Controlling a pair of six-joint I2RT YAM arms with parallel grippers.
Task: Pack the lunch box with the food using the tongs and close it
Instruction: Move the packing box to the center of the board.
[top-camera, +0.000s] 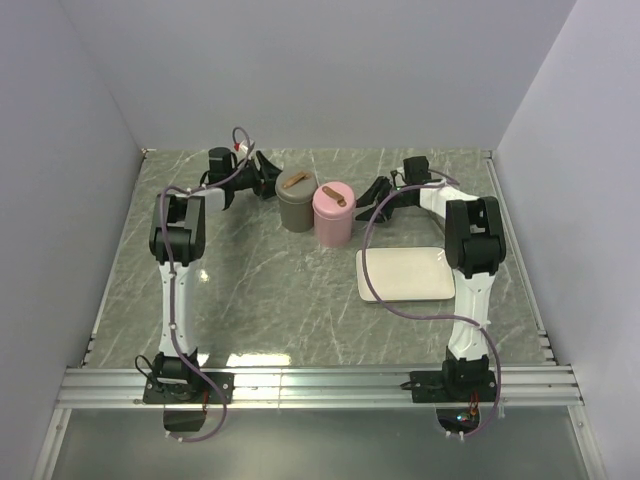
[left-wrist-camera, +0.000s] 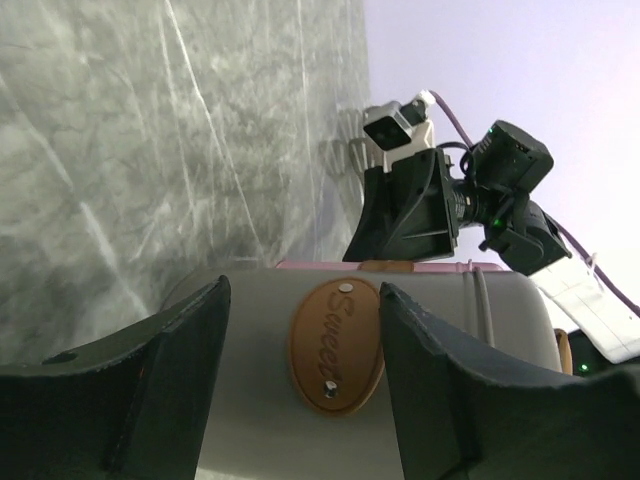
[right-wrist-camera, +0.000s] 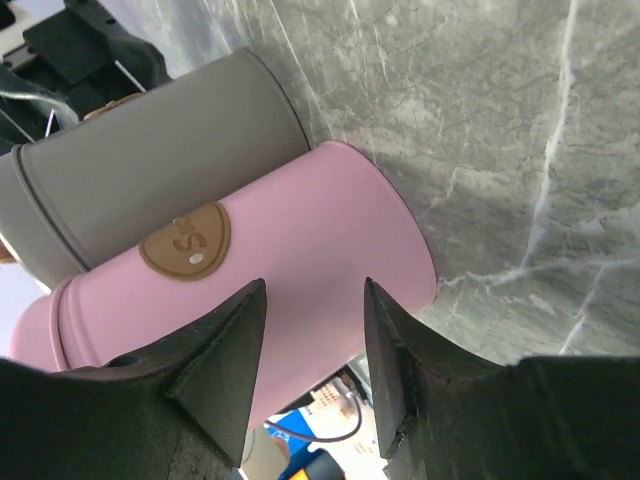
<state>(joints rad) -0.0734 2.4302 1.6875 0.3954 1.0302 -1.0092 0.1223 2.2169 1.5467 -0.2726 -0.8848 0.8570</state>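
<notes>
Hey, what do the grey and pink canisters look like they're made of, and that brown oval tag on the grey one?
Grey canister: probably matte plastic, possibly coated metal; smooth, even, no glare.
Pink canister: same matte look, with a seam near one end.
Brown oval tag: leather or imitation; embossed script, two small shiny rivets.

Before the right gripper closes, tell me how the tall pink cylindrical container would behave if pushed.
The tall pink cylindrical container stands upright and is tall for its width, so a high push would probably tip it. Its smooth round wall may slip in the open right gripper. Tipped, it would likely roll.
</notes>
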